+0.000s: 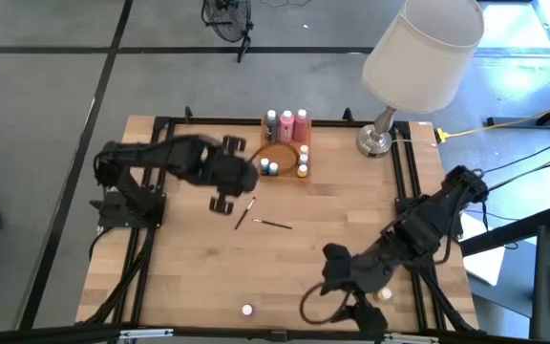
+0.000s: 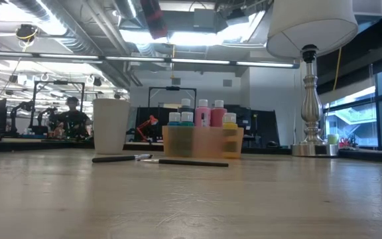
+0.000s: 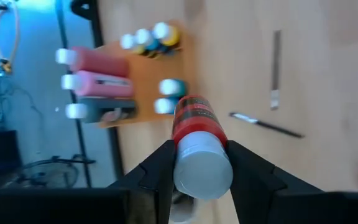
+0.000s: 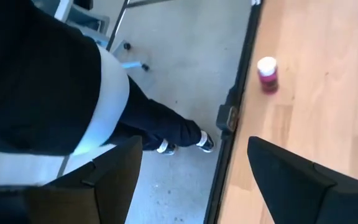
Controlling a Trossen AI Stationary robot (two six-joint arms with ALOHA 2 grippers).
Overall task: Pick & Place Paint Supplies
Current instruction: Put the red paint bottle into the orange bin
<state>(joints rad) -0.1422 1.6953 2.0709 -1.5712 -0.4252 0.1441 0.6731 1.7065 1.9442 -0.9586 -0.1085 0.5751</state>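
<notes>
Here, in the high view, the left gripper (image 1: pixel 225 201) hangs over the wooden table (image 1: pixel 199 277) just left of centre, a little below and left of the translucent orange tray (image 1: pixel 289 172) that sits at the upper middle of the frame. In the left wrist view its two dark fingers (image 3: pixel 157 168) are clamped on the sides of a red paint pot with a white cap (image 3: pixel 199 146), cap end toward the camera. The tray holds three tall squeeze bottles (image 1: pixel 287 124) standing in a row at its far end, one dark and two pink, with several small white-capped paint pots (image 1: pixel 271 168) in front of them; in the low view these show as blue-green and yellow pots behind the orange wall. Two thin dark paintbrushes (image 1: pixel 261 218) lie on bare wood just below the tray, near the left gripper, their ends close together. A single pink pot (image 1: pixel 247 310) stands alone at the bottom middle of the high view, near the table's front edge. The right gripper (image 1: pixel 337 272) moves at the lower right, past that edge in its wrist view, its jaws apart and empty. A table lamp (image 1: pixel 390 96) stands at the upper right corner, and a white cup (image 2: pixel 111 126) shows at the left of the low view.
</notes>
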